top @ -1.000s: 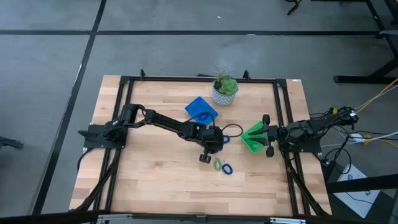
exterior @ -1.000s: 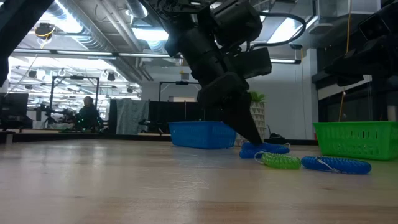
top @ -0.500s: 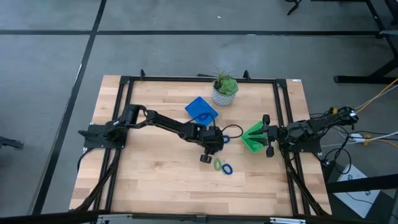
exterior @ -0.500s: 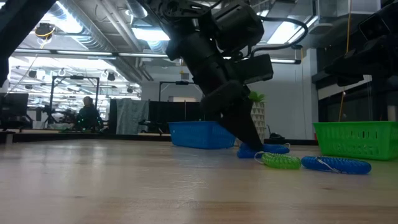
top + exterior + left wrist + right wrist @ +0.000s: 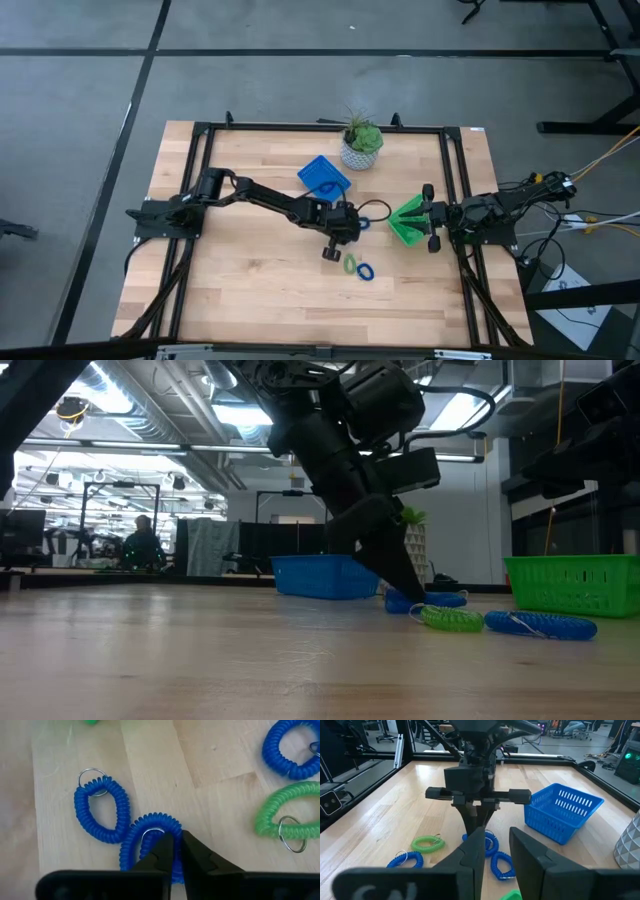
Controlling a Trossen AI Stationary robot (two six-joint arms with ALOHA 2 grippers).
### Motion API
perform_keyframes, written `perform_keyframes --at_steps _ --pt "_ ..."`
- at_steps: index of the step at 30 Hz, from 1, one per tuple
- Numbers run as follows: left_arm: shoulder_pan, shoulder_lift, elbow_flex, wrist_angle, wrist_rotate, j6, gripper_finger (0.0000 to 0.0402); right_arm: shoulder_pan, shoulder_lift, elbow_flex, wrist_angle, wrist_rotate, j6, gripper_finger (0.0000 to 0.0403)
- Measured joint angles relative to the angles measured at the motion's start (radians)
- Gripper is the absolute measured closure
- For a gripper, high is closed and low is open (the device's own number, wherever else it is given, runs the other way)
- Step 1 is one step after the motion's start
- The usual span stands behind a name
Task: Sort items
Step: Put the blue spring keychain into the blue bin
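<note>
Coil ring (image 5: 150, 840) in blue lies near the bench's middle, its strand nipped between the nearly closed fingers of the left gripper (image 5: 174, 851). Grip is thin, so lifting could drag the touching blue ring (image 5: 101, 809) along or slip. Right gripper (image 5: 495, 851), slightly parted and empty, waits by the right edge.

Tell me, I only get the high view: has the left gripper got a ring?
Observer: Yes. The left wrist view shows the left gripper pinching a blue ring, one finger inside the loop.
Operator: Lifted?
Observer: No. In the low view it lies on the table.
Operator: Anything touching it?
Observer: A second blue ring lies right against it, so it may drag along.
</note>
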Motion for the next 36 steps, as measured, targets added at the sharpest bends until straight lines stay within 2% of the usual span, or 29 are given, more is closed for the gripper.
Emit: perform_keyframes --at_steps 11,27,36 --pt "0.0 -0.083 0.03 0.0 -0.031 -0.003 0.0391 0.0 0.0 0.0 -0.001 -0.001 0.0 0.0313" --pt "0.002 -0.302 0.03 0.042 -0.282 -0.001 0.0391 0.0 0.002 0.0 0.0 0.001 0.0 0.0313" --pt "0.04 -0.364 0.03 0.11 -0.279 -0.054 0.0391 0.0 0.002 0.0 0.0 0.001 0.0 0.0313"
